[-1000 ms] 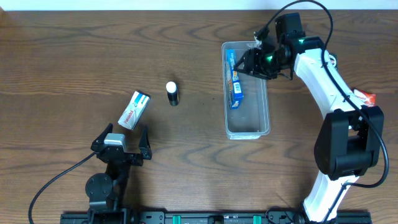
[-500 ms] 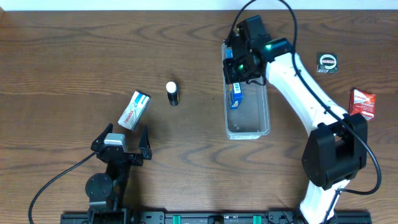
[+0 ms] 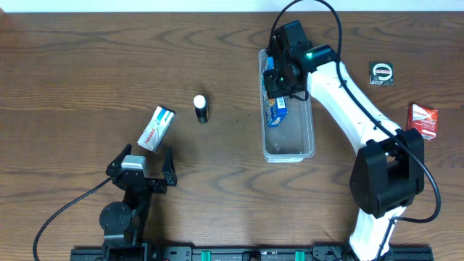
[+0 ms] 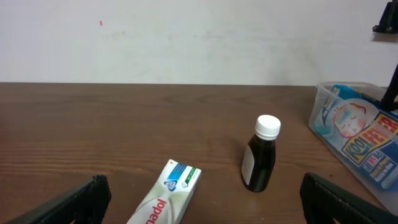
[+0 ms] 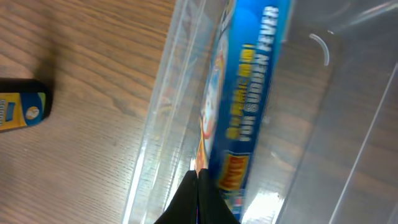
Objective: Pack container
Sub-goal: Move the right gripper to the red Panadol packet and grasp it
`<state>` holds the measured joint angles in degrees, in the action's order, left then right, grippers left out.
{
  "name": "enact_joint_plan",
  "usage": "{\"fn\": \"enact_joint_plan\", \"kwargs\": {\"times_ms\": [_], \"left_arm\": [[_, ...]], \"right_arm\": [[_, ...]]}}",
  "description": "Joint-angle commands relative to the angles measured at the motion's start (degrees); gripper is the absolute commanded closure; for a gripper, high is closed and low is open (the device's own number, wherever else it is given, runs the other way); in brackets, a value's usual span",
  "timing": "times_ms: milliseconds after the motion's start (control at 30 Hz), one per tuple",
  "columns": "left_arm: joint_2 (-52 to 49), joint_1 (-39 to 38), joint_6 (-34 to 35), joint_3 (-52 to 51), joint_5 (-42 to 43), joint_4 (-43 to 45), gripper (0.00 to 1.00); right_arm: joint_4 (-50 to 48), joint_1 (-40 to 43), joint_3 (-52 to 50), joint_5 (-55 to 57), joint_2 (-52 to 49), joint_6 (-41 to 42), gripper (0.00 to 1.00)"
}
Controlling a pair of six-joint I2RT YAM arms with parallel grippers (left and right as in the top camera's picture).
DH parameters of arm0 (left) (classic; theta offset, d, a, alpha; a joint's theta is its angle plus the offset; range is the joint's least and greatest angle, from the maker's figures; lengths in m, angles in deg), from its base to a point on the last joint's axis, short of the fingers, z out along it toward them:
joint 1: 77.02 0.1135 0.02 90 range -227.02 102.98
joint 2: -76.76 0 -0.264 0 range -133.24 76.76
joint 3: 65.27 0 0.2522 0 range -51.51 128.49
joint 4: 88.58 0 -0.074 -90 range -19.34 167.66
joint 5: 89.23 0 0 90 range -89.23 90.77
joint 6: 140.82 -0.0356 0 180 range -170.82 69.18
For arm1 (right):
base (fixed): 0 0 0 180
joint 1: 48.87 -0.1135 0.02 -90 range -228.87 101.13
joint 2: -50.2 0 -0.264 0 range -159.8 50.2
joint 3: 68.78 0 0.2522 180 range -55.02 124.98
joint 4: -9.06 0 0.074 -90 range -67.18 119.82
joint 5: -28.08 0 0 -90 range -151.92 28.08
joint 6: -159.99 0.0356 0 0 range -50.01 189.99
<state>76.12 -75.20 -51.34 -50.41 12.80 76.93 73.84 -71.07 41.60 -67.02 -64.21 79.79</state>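
Clear long narrow plastic bin (image 3: 290, 139) sits right of table centre, its long axis running away from the robot. Right gripper (image 5: 198, 186) is inside its far end, fingers pressed together, tips by the left wall at the edge of a blue cardboard box (image 5: 249, 93); can't tell if they touch. Left gripper (image 3: 142, 165) is spread wide, well apart from the bin, near a white medicine carton (image 3: 156, 128) and a dark white-capped bottle (image 3: 201, 109).

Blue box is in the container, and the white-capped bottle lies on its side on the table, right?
No: the bottle stands upright on the table, per the left wrist view. The blue box is in the container.
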Motion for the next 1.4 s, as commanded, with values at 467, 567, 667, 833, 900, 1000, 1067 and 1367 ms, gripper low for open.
{"fn": "enact_joint_plan", "kwargs": {"times_ms": [467, 567, 667, 833, 900, 1000, 1067, 1367], "left_arm": [[0.04, 0.24, -0.98, -0.87, 0.61, -2.12, 0.02], [0.04, 0.24, -0.96, -0.87, 0.61, -2.12, 0.02], [0.04, 0.24, -0.96, -0.87, 0.61, -2.12, 0.02], [0.04, 0.24, -0.96, -0.87, 0.61, -2.12, 0.02], [0.04, 0.24, -0.96, -0.87, 0.61, -2.12, 0.02], [0.04, 0.24, -0.96, -0.87, 0.61, -2.12, 0.02], [0.04, 0.24, -0.96, -0.87, 0.61, -2.12, 0.02], [0.04, 0.24, -0.96, -0.87, 0.61, -2.12, 0.02]], "right_arm": [[3.67, 1.51, 0.96, 9.22, -0.83, -1.75, 0.99], [4.46, 1.68, 0.96, 9.46, -0.83, -1.75, 0.99], [4.44, 1.66, 0.96, 9.6, -0.81, -1.75, 0.99], [4.98, 1.62, 2.03, 9.6, -0.35, -1.73, 0.96], [5.66, 1.68, 2.89, 9.9, -0.35, -1.75, 0.94], [7.98, 2.34, 5.14, 12.31, -0.33, -1.75, 0.92], [10.73, 3.3, 8.48, 12.37, -0.26, -1.7, 0.71], [22.93, 15.89, 24.83, 14.51, -0.2, -5.25, 0.03]]}}
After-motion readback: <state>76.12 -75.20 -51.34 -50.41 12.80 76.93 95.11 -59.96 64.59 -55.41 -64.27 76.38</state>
